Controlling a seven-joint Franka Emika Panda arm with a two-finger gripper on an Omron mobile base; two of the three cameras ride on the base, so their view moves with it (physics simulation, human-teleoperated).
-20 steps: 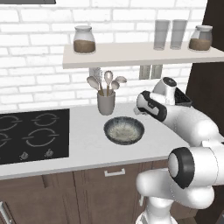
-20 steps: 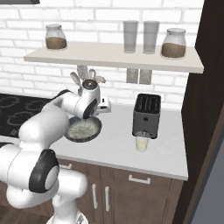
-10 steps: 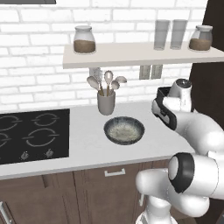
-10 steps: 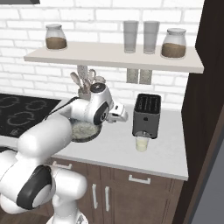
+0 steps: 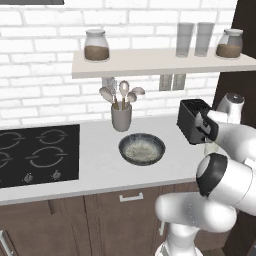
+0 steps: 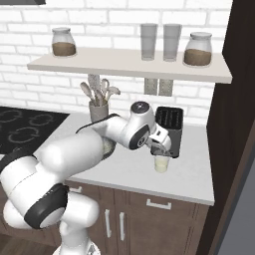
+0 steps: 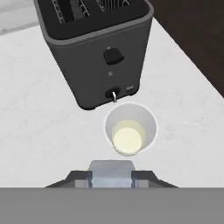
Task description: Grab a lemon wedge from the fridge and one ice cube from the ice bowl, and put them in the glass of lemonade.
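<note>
My gripper (image 7: 112, 177) is shut on a pale translucent ice cube (image 7: 112, 171) held between its fingertips. It hangs just above the glass of lemonade (image 7: 130, 129), a short clear glass of pale yellow liquid in front of the toaster. In the right base view the gripper (image 6: 161, 149) hovers right over the glass (image 6: 161, 164). The ice bowl (image 5: 142, 149), dark with a speckled whitish inside, sits on the counter to the left of the arm. The lemon wedge and the fridge are out of view.
A black toaster (image 6: 169, 122) stands close behind the glass. A grey utensil cup (image 5: 121, 115) is behind the bowl and a black cooktop (image 5: 35, 154) lies far left. A shelf (image 5: 150, 61) overhead carries jars and two tall glasses. A dark tall panel (image 6: 234, 124) bounds the counter on the right.
The arm has swung right from above the ice bowl to above the glass by the toaster, carrying the ice cube. The jaws stayed shut on it.
</note>
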